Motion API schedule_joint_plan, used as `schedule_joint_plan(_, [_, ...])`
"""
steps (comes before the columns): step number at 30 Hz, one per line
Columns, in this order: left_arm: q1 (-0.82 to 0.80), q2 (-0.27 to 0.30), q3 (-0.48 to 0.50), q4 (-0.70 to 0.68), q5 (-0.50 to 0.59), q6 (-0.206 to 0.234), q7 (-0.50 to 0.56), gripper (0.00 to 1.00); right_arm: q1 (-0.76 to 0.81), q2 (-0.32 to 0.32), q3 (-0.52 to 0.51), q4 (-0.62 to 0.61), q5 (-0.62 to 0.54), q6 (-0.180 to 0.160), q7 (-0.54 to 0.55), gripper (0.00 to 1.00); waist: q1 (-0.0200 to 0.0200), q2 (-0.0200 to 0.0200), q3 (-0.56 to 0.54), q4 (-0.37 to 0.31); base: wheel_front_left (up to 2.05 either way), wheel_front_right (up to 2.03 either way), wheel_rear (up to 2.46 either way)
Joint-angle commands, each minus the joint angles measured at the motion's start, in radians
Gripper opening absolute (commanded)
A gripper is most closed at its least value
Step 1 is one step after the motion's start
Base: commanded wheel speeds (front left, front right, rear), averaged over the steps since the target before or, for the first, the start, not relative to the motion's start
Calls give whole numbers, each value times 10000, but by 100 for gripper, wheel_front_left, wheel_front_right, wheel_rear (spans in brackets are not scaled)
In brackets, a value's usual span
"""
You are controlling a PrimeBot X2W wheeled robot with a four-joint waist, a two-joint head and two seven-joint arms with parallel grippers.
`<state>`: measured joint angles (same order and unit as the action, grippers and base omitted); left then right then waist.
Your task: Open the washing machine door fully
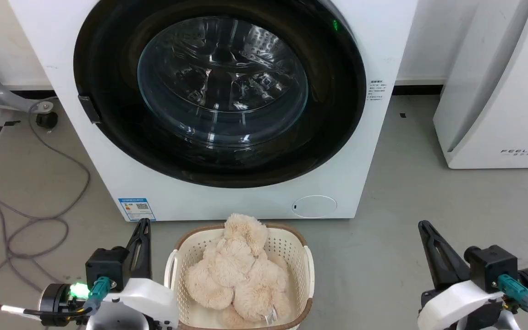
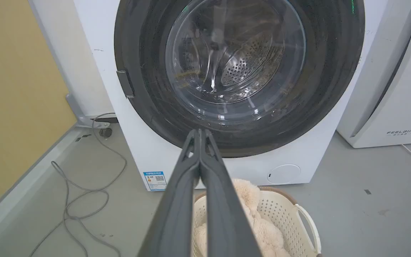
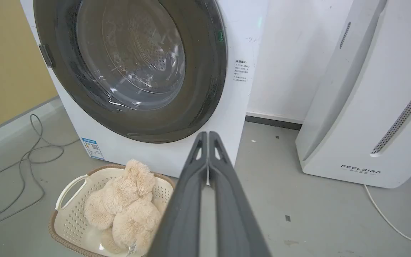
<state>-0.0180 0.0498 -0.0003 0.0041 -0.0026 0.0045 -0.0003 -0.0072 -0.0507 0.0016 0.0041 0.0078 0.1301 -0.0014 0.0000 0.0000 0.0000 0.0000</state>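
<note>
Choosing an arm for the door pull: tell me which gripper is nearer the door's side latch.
Left. The left gripper sits low, below the latch on the door's left edge; the right gripper is low but past the door's right edge.

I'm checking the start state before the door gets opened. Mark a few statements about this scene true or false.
1. The washing machine door is shut. True.
2. The left gripper grips the latch. False: it is shut on nothing, away from the latch.
3. The basket holds a beige plush toy. True.
4. The basket stands off to the right. False: it stands directly in front of the washing machine.
5. The right gripper is open. False: it is shut, holding nothing.
</note>
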Motion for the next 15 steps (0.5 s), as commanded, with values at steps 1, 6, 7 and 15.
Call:
schedule_joint_plan(1, [180, 5, 3, -41, 26, -45, 3, 0, 72, 5, -16, -41, -78, 6, 14, 0, 0, 0, 0, 0, 0, 0, 0])
schedule_joint_plan(6, [0, -2, -16, 20, -22, 19, -22, 100, 8, 0, 7, 18, 22, -2, -12, 100, 0, 0, 1, -2, 0, 0, 0])
schedule_joint_plan(7, [1, -2, -28, 38, -41, 25, -42, 100, 16, 0, 4, 32, 35, -2, -25, 100, 0, 0, 2, -4, 0, 0, 0])
schedule_joint_plan(15, [-21, -1, -124, 178, -192, 82, -212, 100, 59, 0, -37, 172, 138, -1, -142, 49, 0, 0, 2, -12, 0, 0, 0])
